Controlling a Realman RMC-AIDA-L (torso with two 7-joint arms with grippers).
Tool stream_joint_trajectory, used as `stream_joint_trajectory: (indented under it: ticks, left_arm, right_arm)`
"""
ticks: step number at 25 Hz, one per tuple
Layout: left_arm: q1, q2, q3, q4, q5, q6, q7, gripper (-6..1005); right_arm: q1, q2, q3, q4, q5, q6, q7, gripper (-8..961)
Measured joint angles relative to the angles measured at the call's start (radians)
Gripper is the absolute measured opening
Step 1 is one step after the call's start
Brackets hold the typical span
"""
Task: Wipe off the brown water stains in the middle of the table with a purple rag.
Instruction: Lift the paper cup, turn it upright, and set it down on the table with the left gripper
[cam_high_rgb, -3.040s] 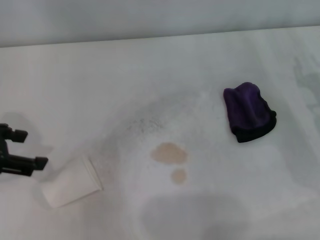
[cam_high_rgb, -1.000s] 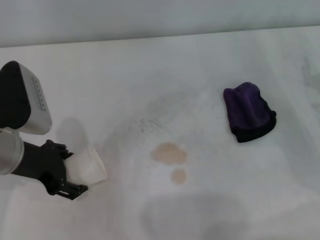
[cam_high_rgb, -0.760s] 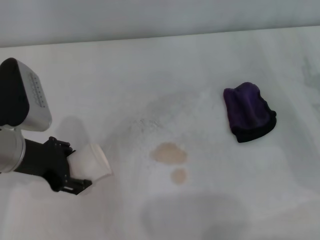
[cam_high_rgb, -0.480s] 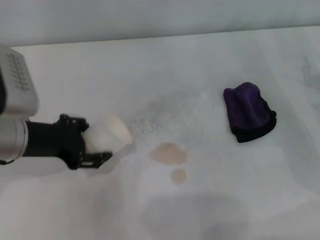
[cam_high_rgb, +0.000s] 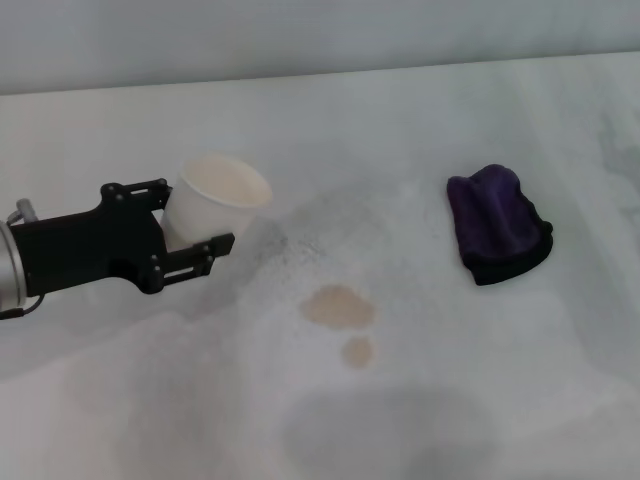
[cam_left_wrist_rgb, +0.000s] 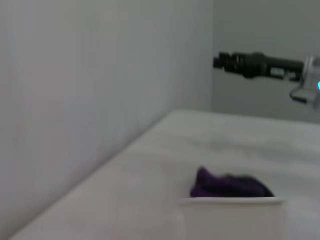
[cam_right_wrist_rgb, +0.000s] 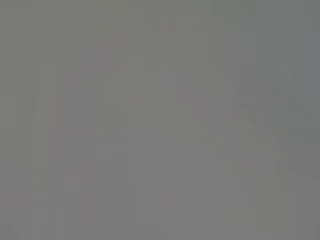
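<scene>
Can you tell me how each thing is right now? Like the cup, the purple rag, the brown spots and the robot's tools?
paper cup: upright, open end up, held off to the left of the spots.
left tool: shut on the paper cup.
right tool: up in the air beyond the rag; open or shut can't be told.
purple rag: bunched up, lying untouched on the table.
brown water stains: two blotches, not wiped yet.
</scene>
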Motion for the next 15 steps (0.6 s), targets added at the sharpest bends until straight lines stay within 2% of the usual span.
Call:
stream_joint_trajectory:
  ticks: [6, 9, 13, 14, 15]
  left_arm:
    - [0.003, 0.001, -0.009, -0.198, -0.227, 0.030, 0.239, 633]
    - [0.006, 0.002, -0.010, -0.281, -0.289, 0.050, 0.331, 633]
    - [0.007, 0.002, -0.027, -0.336, -0.310, 0.063, 0.370, 633]
    - [0.004, 0.000, -0.055, -0.411, -0.339, 0.089, 0.443, 633]
    - [0.004, 0.000, -0.058, -0.430, -0.351, 0.098, 0.466, 633]
  right_arm:
    - [0.003, 0.000, -0.012, 0.002, -0.002, -0.003, 0.000, 453]
    - [0.003, 0.000, -0.019, 0.005, -0.003, -0.004, 0.000, 452]
    - [0.000, 0.000, -0.027, 0.007, -0.003, -0.006, 0.000, 452]
    - [0.000, 0.000, -0.028, 0.007, -0.003, -0.006, 0.000, 452]
    - [0.000, 0.001, -0.030, 0.007, -0.003, -0.007, 0.000, 452]
